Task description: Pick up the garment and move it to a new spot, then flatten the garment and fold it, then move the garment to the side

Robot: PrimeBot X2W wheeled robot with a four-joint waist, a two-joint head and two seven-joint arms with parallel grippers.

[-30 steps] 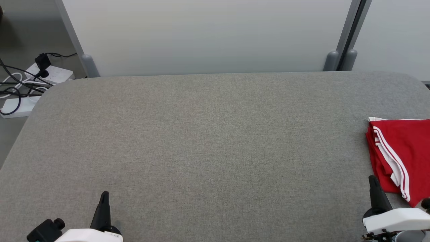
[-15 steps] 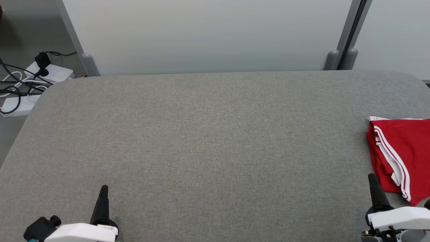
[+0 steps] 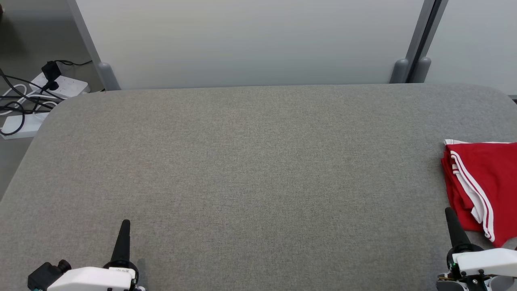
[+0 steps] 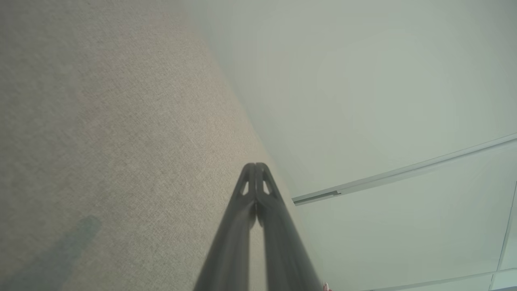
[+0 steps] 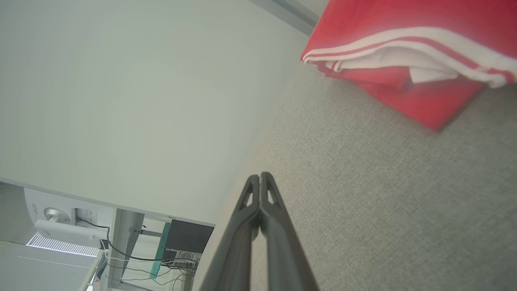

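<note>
Grey fabric table (image 3: 250, 169) below a pale wall panel (image 3: 242, 40). Red garment with white stripes (image 3: 484, 182), folded, lying flat at the table's far right edge, partly cut off by the frame. Left gripper (image 3: 125, 223) low left over bare table, fingers pressed together, nothing held. Right gripper (image 3: 448, 211) low right, fingers closed as well, empty, near the garment's near edge but apart from it in the right wrist view. Power strips (image 3: 64, 87) with black cables on the floor, far left.

Cloth on cloth, dull all round

Red garment (image 3: 486, 178): soft knit with white piping. Grey table (image 3: 250, 169): coarse woven matt fabric. Gripper fingers (image 5: 270, 226): smooth dark plastic.
</note>
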